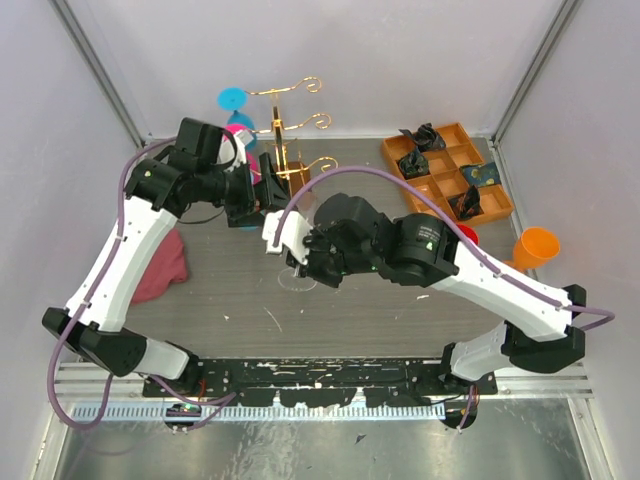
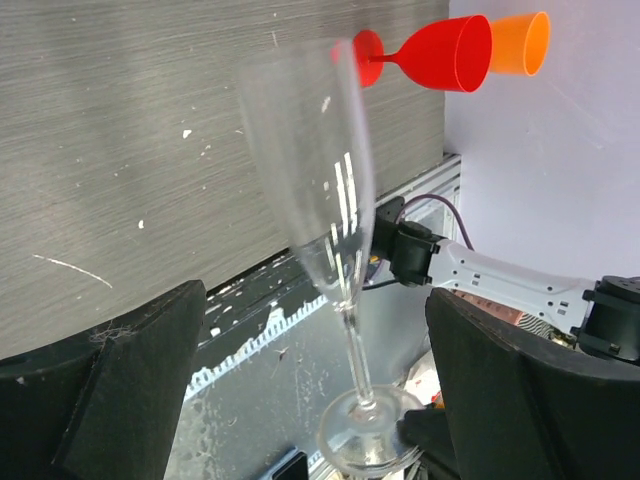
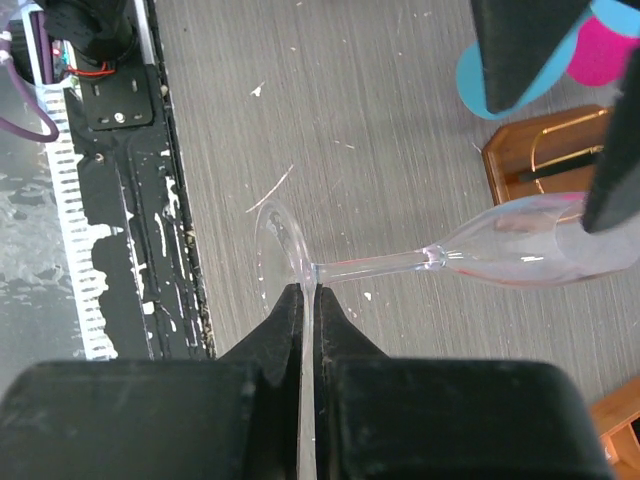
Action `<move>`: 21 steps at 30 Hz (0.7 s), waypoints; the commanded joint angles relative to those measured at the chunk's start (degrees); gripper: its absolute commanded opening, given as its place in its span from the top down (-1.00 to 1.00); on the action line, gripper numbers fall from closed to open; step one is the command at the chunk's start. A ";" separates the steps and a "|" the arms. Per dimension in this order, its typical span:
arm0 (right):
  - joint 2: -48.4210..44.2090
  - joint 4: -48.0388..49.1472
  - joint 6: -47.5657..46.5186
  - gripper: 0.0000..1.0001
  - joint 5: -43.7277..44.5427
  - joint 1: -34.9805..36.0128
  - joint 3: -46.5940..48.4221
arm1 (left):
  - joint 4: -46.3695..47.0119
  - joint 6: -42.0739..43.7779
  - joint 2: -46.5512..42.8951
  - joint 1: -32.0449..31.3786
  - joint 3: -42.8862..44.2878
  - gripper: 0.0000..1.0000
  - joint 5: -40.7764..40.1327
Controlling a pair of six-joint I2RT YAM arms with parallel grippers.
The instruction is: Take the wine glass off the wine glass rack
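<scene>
Right claw: black fingers clenched on the rim of the foot of the wine glass, pointing down at the bench.
Right arm: reached from its base at the right across to mid-bench, wrist bent downward.
Wine glass: clear flute, carried on its side above the bench. The stem ran away from the right claw. The bowl lay toward the wine glass rack, clear of its gold arms; contact with the wooden base could not be told.
Left claw: released, jaws wide, one finger on either side of the bowl with a gap at each.
Left arm: stretched forward from the left base, wrist turned in toward the rack.
Beyond: red goblet and orange goblet near the right wall; compartmented tray at the far right.
</scene>
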 commanded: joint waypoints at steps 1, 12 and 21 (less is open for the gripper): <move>-0.31 1.30 -1.88 0.98 3.31 3.08 4.58 | 0.76 -1.70 1.76 0.04 2.75 -0.96 3.08; 1.57 -0.21 -2.14 0.98 8.00 8.81 7.34 | 0.63 -4.19 4.42 0.02 1.39 -0.96 5.33; 1.60 -0.88 -1.90 0.98 9.53 10.04 7.27 | 3.33 -7.29 4.79 -0.06 1.70 -0.64 8.50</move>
